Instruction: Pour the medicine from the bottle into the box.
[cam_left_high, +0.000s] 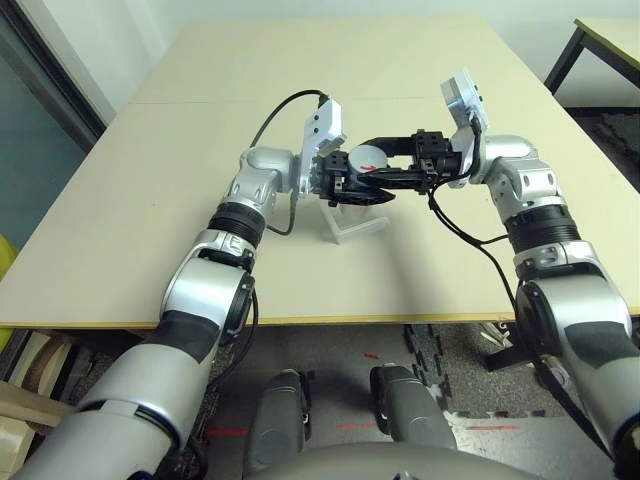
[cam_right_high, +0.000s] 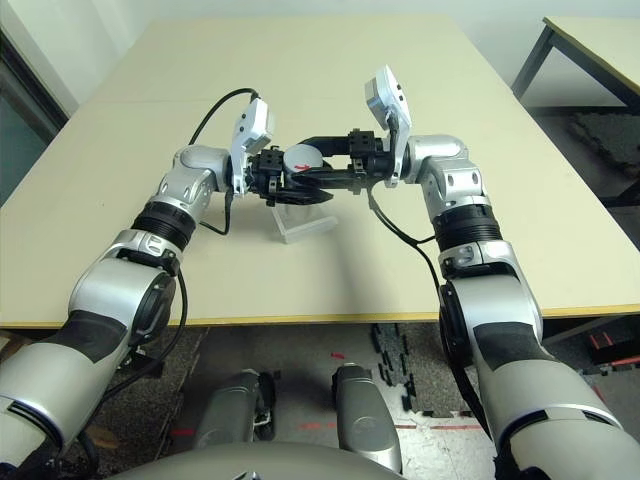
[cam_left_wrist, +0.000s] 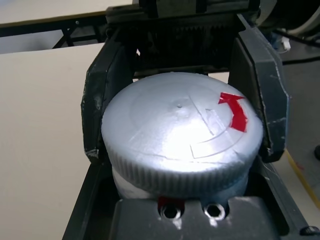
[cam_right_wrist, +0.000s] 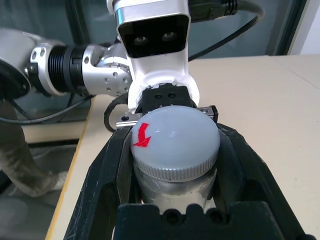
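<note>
A broad, cream-coloured worktop (cam_left_high: 450, 255) stretches out in front of you, its near edge running across below your hands, while a second table (cam_left_high: 616, 42) stands beyond its far right side. Your silver left arm (cam_left_high: 205, 275) and silver right arm (cam_left_high: 585, 300) reach in over the surface from either side and meet above the nearer half of the worktop, a white camera housing (cam_left_high: 323, 128) mounted at the left wrist and another white housing (cam_left_high: 462, 98) at the right. Black cables loop beside both forearms. Between the arms, your left hand (cam_left_high: 372, 182) is clenched around the body of the bottle, and your right hand (cam_left_high: 378, 165) is closed on its cap from the opposite side, the black fingers of the two hands overlapping. Below them, the clear, whitish square box (cam_left_high: 362, 230) sits on the worktop, partly hidden behind the left hand, with its near corner and low walls in sight. The small silver-grey bottle (cam_right_wrist: 175, 189) is held upright in the air over the box's far side, apart from the worktop. The round grey cap (cam_left_wrist: 175, 130), ribbed around its rim, sits on top of the bottle, and a curved red arrow (cam_left_wrist: 236, 112) marks the cap's upper face near its edge.
</note>
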